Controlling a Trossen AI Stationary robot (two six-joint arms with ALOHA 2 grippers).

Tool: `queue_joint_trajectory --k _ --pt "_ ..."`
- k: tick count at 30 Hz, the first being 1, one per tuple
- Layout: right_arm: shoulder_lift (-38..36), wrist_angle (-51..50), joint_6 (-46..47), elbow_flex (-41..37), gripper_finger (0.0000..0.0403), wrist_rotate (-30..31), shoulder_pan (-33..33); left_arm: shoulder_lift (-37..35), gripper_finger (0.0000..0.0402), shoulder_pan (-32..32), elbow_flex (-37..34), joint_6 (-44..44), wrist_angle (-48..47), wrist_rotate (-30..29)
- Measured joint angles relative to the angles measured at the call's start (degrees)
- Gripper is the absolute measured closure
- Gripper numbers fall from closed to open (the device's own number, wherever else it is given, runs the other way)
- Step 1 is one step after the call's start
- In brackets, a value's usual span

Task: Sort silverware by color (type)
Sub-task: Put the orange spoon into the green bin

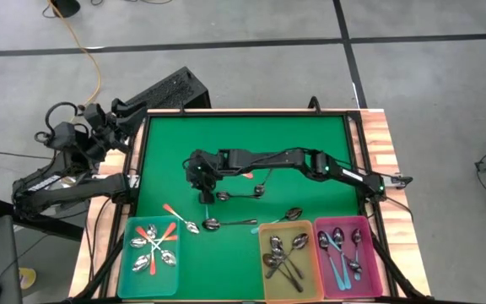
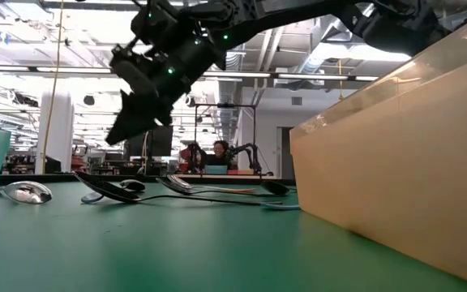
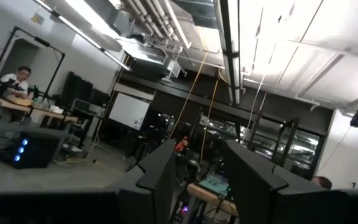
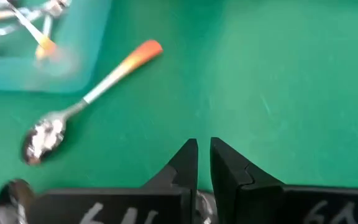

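Right gripper [image 4: 204, 152] — fingers nearly together, empty — hovers; the orange-handled metal spoon [image 4: 86, 96] lies by the teal bin.

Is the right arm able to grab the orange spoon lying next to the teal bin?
Probably yes. The orange-handled spoon lies alone on bare green mat beside the teal bin, and the right gripper hovers close with nothing between them.

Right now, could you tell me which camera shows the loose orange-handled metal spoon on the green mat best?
The right wrist view: the orange-handled spoon lies whole and close beside the teal bin. The high view shows it small; the low view cannot single it out; the left wrist view misses it.
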Motion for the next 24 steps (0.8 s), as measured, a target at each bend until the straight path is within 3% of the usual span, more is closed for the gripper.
queue_joint_trajectory --k 6,16,24 --pt "-1.96 -5.56 -1.24 0.11 0.0321 1.57 -1.52 -2.13 0.0281 0.0 0.0 0.02 -5.48 -0.06" --pt "-4.63 -18.07 -0.82 0.02 0.0227 9.54 -3.38 -6.03 0.0281 0.0 0.0 0.15 -12.96 -0.08" --pt "0.4 -20.21 0.66 0.14 0.0221 13.19 -3.9 -6.39 0.0281 0.0 0.0 0.24 -18.19 -0.11"
